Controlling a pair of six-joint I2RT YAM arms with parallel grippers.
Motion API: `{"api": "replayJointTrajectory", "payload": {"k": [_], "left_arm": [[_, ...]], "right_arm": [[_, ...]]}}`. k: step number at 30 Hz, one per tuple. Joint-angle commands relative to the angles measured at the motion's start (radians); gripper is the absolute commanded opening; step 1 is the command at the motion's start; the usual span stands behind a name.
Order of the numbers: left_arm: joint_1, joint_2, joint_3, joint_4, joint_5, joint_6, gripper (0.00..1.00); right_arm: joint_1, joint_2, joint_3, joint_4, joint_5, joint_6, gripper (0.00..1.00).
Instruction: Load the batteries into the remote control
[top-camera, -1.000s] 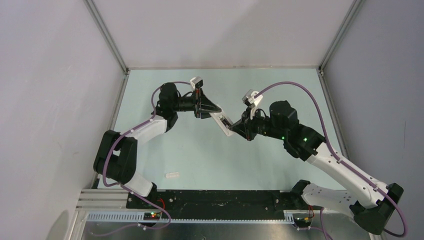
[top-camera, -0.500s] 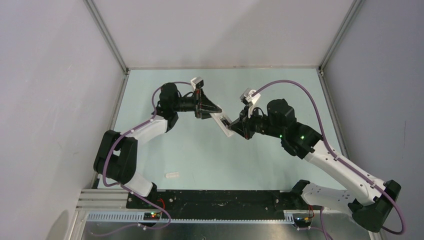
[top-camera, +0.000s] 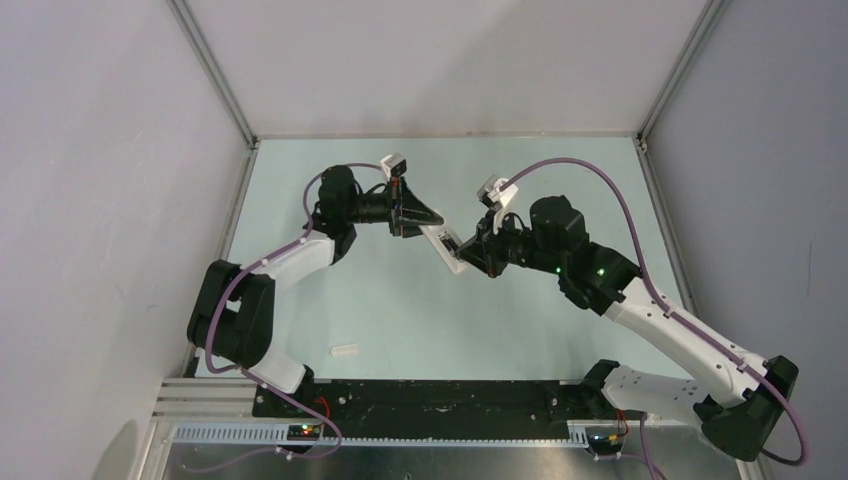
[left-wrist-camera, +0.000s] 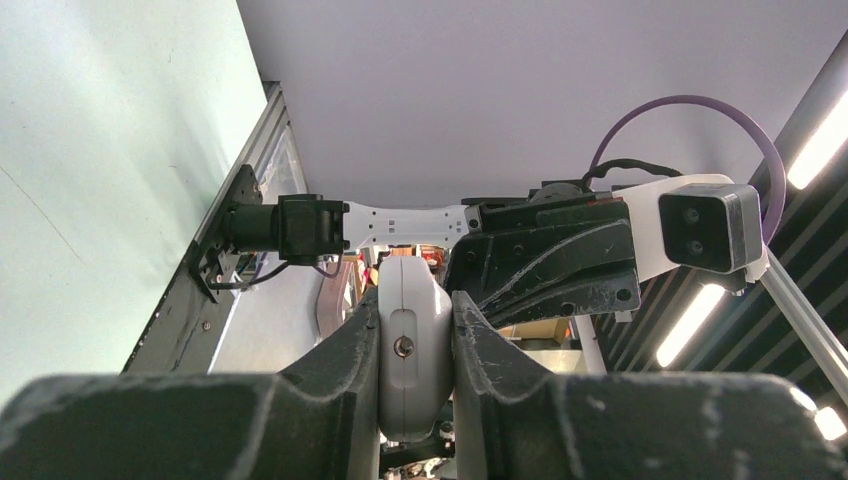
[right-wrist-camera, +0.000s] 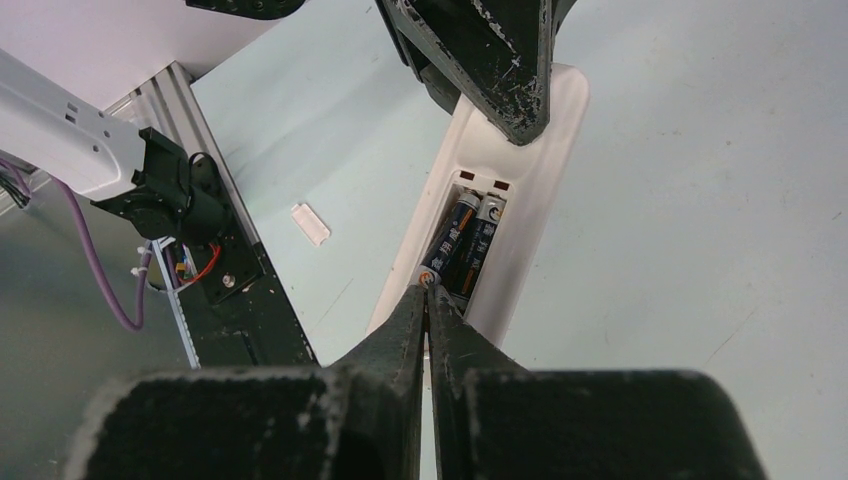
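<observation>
While the left hand (top-camera: 420, 216) points in from 9 o'clock in the top view, it is clamped on the remote control (top-camera: 446, 246). Its two fingers (left-wrist-camera: 340, 348) press the white body from either side at the end toward 11 o'clock. In the left wrist view the remote's rounded end, with a small screw in it, fills the gap between those fingers.

From that grip the remote slants out toward 5 o'clock over the middle of the counter (top-camera: 400, 310). It is held by that one end, its back turned up and the recess uncovered.

The right hand (top-camera: 470, 252) points in from 3 o'clock with its fingers pressed together and nothing between them. In the right wrist view their tips (right-wrist-camera: 410, 315) meet right at the near end of the left-hand battery.

Both batteries (right-wrist-camera: 462, 245) lie side by side, lengthwise in the recess, dark with blue and pale print. Whether the left one sits fully down cannot be told.

Well apart from the remote, toward 7 o'clock and near the counter's near edge, a small white cover strip (top-camera: 344, 350) lies flat by itself.
</observation>
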Motion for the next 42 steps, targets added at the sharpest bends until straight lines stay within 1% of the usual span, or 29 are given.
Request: {"api": "replayJointTrajectory", "payload": {"k": [1, 11, 23, 29, 42], "left_arm": [[-0.026, -0.023, 0.017, 0.036, 0.003, -0.021, 0.0], [-0.028, -0.031, 0.019, 0.035, -0.01, -0.047, 0.0], [-0.027, -0.044, 0.004, 0.037, -0.075, -0.097, 0.0], [-0.03, -0.052, 0.004, 0.037, -0.075, -0.077, 0.0], [-0.032, -0.091, -0.009, 0.037, -0.084, -0.035, 0.0]], "right_arm": [[0.003, 0.027, 0.037, 0.054, 0.033, 0.014, 0.06], [0.007, 0.051, 0.037, 0.078, 0.059, 0.035, 0.06], [0.02, 0.068, 0.03, 0.09, 0.112, 0.042, 0.05], [0.017, 0.104, 0.028, 0.088, 0.07, 0.053, 0.03], [0.011, 0.166, 0.029, 0.091, 0.032, 0.086, 0.02]]}}
